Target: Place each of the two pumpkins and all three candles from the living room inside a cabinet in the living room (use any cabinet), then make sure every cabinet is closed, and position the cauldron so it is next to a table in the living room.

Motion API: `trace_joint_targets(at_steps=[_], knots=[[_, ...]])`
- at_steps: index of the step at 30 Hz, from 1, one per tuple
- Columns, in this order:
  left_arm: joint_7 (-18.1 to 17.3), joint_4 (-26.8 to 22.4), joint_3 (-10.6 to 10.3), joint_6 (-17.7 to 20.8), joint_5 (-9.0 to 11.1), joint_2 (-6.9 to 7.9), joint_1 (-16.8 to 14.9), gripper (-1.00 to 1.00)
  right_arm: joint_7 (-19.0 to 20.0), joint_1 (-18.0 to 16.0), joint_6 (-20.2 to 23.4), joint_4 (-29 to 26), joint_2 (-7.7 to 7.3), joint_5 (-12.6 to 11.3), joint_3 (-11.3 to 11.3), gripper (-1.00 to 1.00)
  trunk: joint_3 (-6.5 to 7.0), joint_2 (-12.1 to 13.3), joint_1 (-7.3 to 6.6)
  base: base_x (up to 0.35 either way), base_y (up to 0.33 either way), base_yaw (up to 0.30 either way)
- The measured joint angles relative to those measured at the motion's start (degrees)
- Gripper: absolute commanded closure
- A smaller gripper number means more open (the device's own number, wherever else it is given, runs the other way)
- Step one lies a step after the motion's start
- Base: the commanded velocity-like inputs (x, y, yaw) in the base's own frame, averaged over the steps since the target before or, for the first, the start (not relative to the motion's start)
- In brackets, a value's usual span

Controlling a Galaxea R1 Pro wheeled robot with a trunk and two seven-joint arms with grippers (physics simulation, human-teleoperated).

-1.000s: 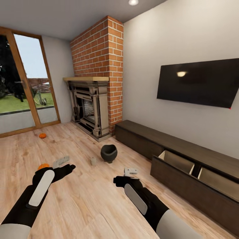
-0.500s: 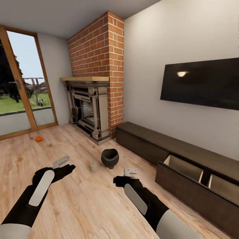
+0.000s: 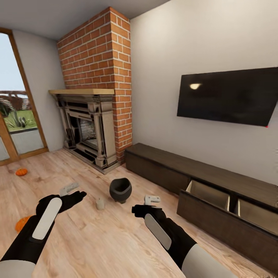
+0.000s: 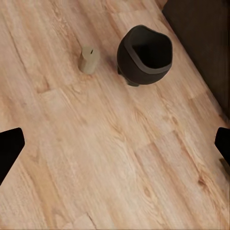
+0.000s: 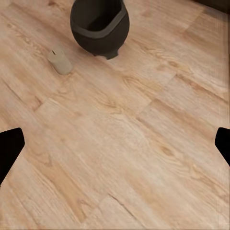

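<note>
The black cauldron [image 3: 120, 190] stands on the wood floor ahead of both arms, with one tan candle [image 3: 100, 203] just left of it. Both show in the left wrist view as cauldron [image 4: 143, 55] and candle [image 4: 89, 59], and in the right wrist view as cauldron [image 5: 99, 25] and candle [image 5: 60, 61]. One pumpkin [image 3: 21, 172] lies far left near the glass door; another pumpkin [image 3: 21, 223] peeks out beside my left forearm. The dark cabinet [image 3: 162, 164] runs along the right wall with two drawers [image 3: 208, 193] pulled open. My left gripper [image 3: 69, 188] and right gripper [image 3: 152, 200] hover open and empty above the floor.
A brick chimney with a grey fireplace surround [image 3: 88, 131] stands at the back left. A black TV [image 3: 227, 94] hangs on the wall above the cabinet. A glass door [image 3: 15, 127] is at the far left.
The camera has moved forward and turned right, so the fireplace and door slid left and the cauldron looks nearer. Both arms hold the same pose, grippers still open.
</note>
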Motion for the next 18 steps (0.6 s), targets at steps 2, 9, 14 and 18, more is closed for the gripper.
trace_joint_targets(at_steps=[2,9,14,18], knots=[[0.00,0.01,-0.02,0.01,0.02,-0.01,0.00,-1.00,0.00,0.00,0.00,0.00,0.00,0.00,-0.01,-1.00,0.00,0.00,0.00,0.207,0.281,-0.259],[0.00,0.02,-0.02,-0.02,-0.01,-0.01,0.00,-1.00,0.00,0.00,-0.01,0.00,0.00,-0.03,-0.01,-1.00,0.00,0.00,0.01,0.171,0.295,-0.259],[-0.02,0.02,0.02,0.03,-0.04,0.01,0.00,-1.00,0.00,0.00,-0.01,0.00,0.00,-0.08,-0.01,-1.00,0.00,0.00,0.02,0.040,0.325,-0.252],[0.00,0.01,0.02,0.03,-0.01,0.02,0.01,-1.00,0.01,-0.01,-0.02,-0.05,0.00,-0.08,0.00,-1.00,0.00,0.00,0.02,0.005,0.331,-0.088]])
